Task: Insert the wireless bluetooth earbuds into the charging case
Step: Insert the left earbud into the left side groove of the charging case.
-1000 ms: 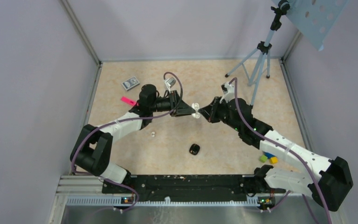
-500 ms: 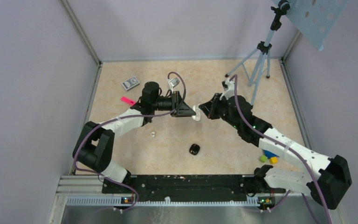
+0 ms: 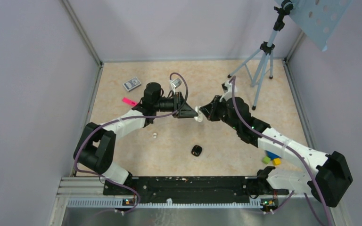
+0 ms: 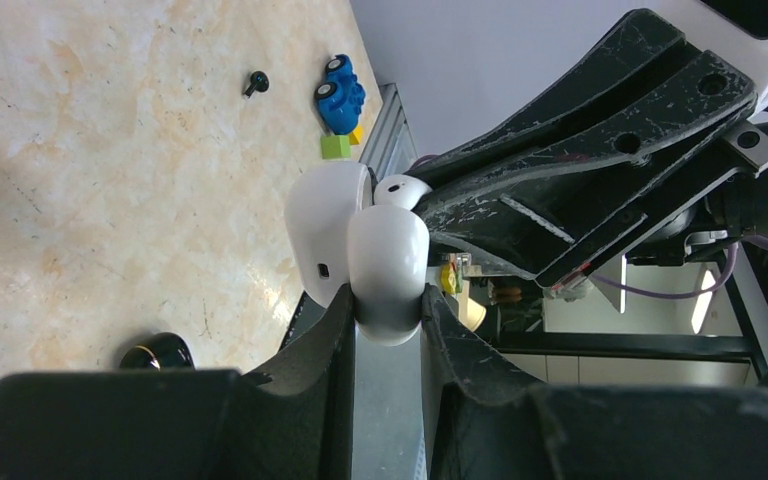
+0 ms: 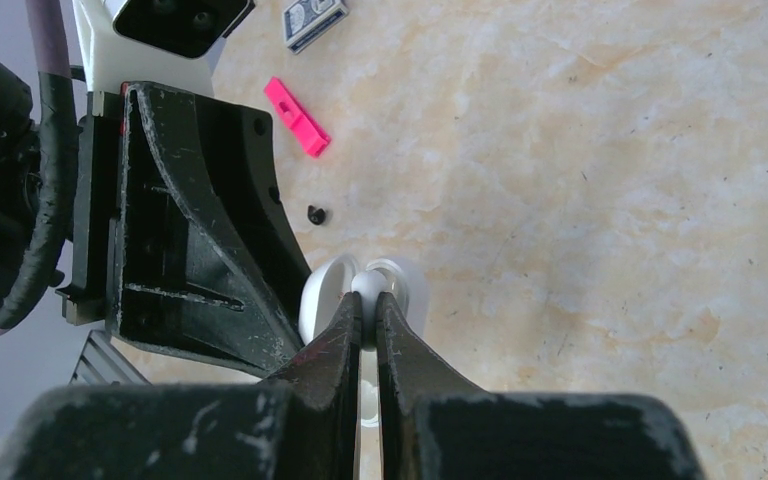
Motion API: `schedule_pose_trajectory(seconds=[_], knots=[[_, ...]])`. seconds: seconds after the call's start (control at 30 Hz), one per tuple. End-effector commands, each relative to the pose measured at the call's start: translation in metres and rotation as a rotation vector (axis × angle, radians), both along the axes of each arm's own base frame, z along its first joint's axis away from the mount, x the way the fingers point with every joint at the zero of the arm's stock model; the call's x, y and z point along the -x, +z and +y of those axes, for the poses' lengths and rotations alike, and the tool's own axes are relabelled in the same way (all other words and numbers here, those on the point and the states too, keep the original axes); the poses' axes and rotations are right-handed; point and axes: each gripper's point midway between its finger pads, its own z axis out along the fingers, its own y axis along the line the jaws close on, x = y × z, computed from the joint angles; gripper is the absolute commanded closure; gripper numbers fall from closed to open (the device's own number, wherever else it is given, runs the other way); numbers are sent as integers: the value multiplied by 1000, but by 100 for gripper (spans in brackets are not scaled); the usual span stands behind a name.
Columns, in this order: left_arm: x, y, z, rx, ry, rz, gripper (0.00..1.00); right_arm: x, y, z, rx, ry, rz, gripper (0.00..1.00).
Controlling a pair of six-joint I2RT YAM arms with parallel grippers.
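My left gripper is shut on the charging case, a white oval shell held open above the table's middle. In the left wrist view the case sits between my jaws, with its lid beside it. My right gripper meets it from the right, shut on one white earbud, which it holds at the case's opening. That earbud also shows in the left wrist view. A second earbud lies on the table below the left arm.
A black round object lies near the front. A pink tag and a card deck are at the back left. A tripod stands at the back right. Coloured blocks sit under the right arm.
My right gripper has shifted only slightly with the earbud, at the case. My left gripper shifted slightly with the case, then held still.
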Motion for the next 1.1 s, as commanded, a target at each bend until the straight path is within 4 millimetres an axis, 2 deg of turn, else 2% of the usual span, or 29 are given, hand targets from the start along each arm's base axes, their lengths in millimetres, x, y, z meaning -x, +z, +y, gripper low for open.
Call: schedule_pose_trajectory(seconds=[0.0,0.17,0.27,0.37,0.4,0.57,0.7,0.87,0.93,1.0,1.07], knots=[[1,23,-4,50,-22,-84,100,0,2,6,-7,3,-15,100],[2,23,-4,50,-24,-82,100,0,-3,7,8,-4,-7,100],[2,21,-5,48,-28,-79,100,0,-4,8,11,-10,0,88],[3,22,-6,48,-29,-80,100,0,-1,6,10,-23,-4,67],[3,22,-6,49,-29,-81,100,0,1,5,8,-28,-7,65],[2,17,-6,39,-29,-74,100,1,12,1,1,-39,-26,64],[1,9,-5,14,-21,-62,100,3,31,-6,-19,-55,-56,64],[-4,-21,-3,-63,7,-9,100,12,59,-29,-27,-98,-119,64],[-7,-26,-3,-68,5,-1,100,16,67,-40,-25,-117,-143,60],[-11,-30,0,-86,14,-1,100,19,67,-48,0,-129,-153,59],[-16,-32,9,-110,38,15,100,22,59,-55,45,-131,-145,58]])
